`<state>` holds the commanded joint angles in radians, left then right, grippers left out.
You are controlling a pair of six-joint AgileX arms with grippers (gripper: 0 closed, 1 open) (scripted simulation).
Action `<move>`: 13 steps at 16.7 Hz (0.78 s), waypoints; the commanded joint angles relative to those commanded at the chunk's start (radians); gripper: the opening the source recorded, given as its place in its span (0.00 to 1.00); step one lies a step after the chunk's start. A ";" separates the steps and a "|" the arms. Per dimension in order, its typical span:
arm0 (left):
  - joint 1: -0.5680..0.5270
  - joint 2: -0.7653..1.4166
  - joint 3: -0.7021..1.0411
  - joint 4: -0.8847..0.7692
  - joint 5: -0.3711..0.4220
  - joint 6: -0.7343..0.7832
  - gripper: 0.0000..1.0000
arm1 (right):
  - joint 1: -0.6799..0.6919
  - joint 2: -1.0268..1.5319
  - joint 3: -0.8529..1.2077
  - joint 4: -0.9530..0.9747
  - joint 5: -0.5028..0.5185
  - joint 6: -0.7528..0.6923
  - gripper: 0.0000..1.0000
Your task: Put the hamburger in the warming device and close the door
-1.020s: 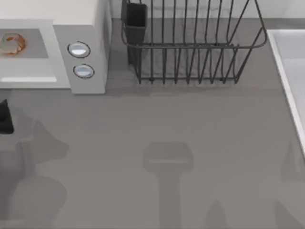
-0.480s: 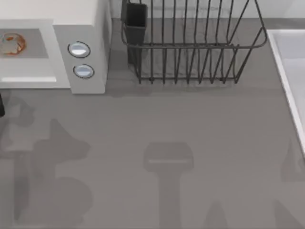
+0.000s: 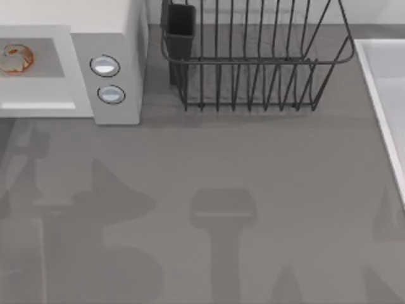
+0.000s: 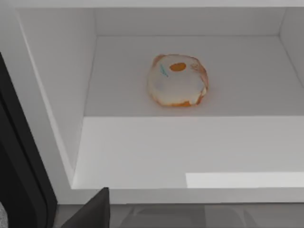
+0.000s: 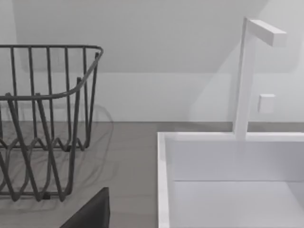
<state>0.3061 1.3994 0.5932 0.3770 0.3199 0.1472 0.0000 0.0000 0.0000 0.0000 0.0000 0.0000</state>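
Observation:
The hamburger (image 3: 16,58) lies on the floor of the warming device (image 3: 114,38), a white microwave at the table's back left whose front stands open. In the left wrist view the hamburger (image 4: 178,80) rests alone in the middle of the white cavity (image 4: 142,152), with nothing touching it. A dark part of my left gripper (image 4: 92,211) shows just outside the opening, in front of it and apart from the hamburger. A black panel (image 4: 19,180) stands at the side of the opening; I cannot tell whether it is the door. A dark part of my right gripper (image 5: 92,211) hangs near the sink.
A black wire dish rack (image 3: 253,63) with a dark cup (image 3: 180,22) stands right of the microwave. A white sink (image 3: 386,95) with a white tap (image 5: 247,76) runs along the right edge. Arm shadows fall across the grey tabletop (image 3: 253,158).
The dark tip of my left gripper at the top view's left edge has slid out of that view. The arm's shadows have spread rightwards. The hamburger has stayed put.

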 joint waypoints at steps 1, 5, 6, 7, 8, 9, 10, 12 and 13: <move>0.000 0.000 0.000 0.000 0.000 0.000 1.00 | 0.000 0.000 0.000 0.000 0.000 0.000 1.00; -0.004 -0.009 -0.007 -0.001 -0.003 0.000 1.00 | 0.000 0.000 0.000 0.000 0.000 0.000 1.00; -0.010 -0.031 -0.017 -0.007 -0.008 0.001 1.00 | 0.000 0.000 0.000 0.000 0.000 0.000 1.00; -0.018 -0.063 -0.031 -0.016 -0.015 0.001 1.00 | 0.000 0.000 0.000 0.000 0.000 0.000 1.00; -0.029 -0.104 -0.050 -0.028 -0.025 0.000 1.00 | 0.000 0.000 0.000 0.000 0.000 0.000 1.00; -0.041 -0.155 -0.073 -0.044 -0.038 -0.001 1.00 | 0.000 0.000 0.000 0.000 0.000 0.000 1.00; -0.054 -0.215 -0.100 -0.061 -0.052 -0.003 1.00 | 0.000 0.000 0.000 0.000 0.000 0.000 1.00; -0.084 -0.357 -0.162 -0.102 -0.086 -0.009 1.00 | 0.000 0.000 0.000 0.000 0.000 0.000 1.00; -0.100 -0.437 -0.195 -0.124 -0.105 -0.014 1.00 | 0.000 0.000 0.000 0.000 0.000 0.000 1.00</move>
<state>0.2064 0.9624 0.3981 0.2525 0.2154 0.1330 0.0000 0.0000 0.0000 0.0000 0.0000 0.0000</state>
